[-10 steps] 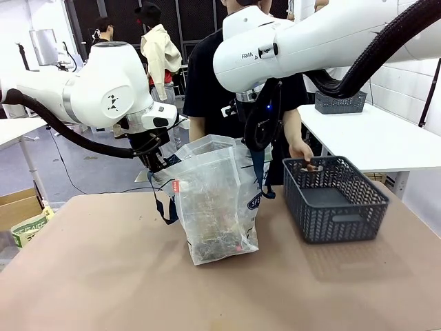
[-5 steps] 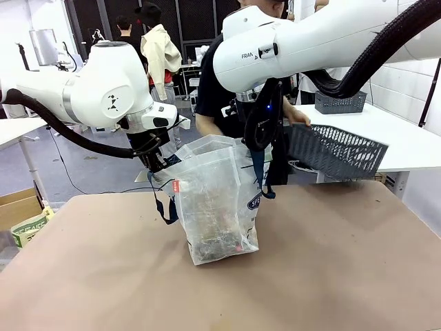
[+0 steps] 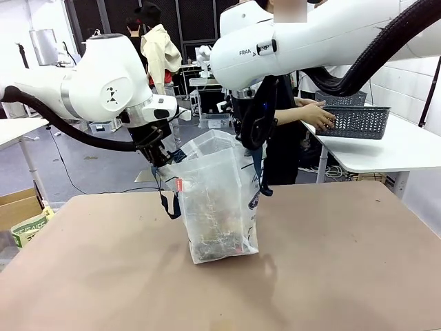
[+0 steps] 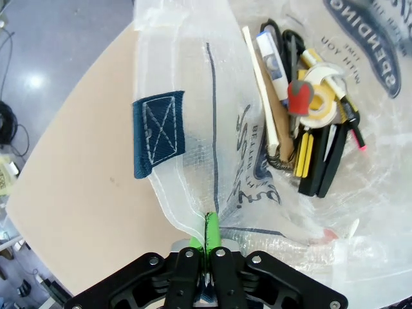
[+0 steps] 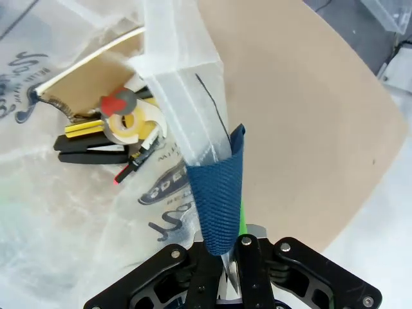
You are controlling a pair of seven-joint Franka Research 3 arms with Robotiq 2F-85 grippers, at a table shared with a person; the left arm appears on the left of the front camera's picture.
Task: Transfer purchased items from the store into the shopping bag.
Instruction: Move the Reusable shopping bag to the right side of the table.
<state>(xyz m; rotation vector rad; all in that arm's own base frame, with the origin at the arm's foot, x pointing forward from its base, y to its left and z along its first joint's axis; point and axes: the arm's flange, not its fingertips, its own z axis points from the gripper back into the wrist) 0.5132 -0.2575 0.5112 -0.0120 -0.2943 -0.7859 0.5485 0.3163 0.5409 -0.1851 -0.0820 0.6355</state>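
The shopping bag (image 3: 219, 196), clear plastic with navy straps, stands upright in the middle of the brown table (image 3: 331, 262). My left gripper (image 3: 162, 158) is shut on its left rim, and the left wrist view shows its green pads (image 4: 211, 228) pinching the plastic near a navy strap patch (image 4: 158, 132). My right gripper (image 3: 252, 140) is shut on the right rim at the navy strap (image 5: 222, 187). The purchased items (image 4: 308, 122) lie at the bottom of the bag: a brown cardboard piece (image 5: 87, 80), a red-capped packet (image 5: 117, 103) and yellow-and-black pieces.
A person stands behind the table, one hand (image 3: 318, 114) on a dark grey mesh basket (image 3: 355, 121) that rests on the white side table (image 3: 386, 148) at the right. A cardboard box (image 3: 17, 207) sits on the floor at left.
The person lifted the mesh basket off the brown table and carried it to the white side table. Both grippers stayed shut on the bag's rim, raised slightly.
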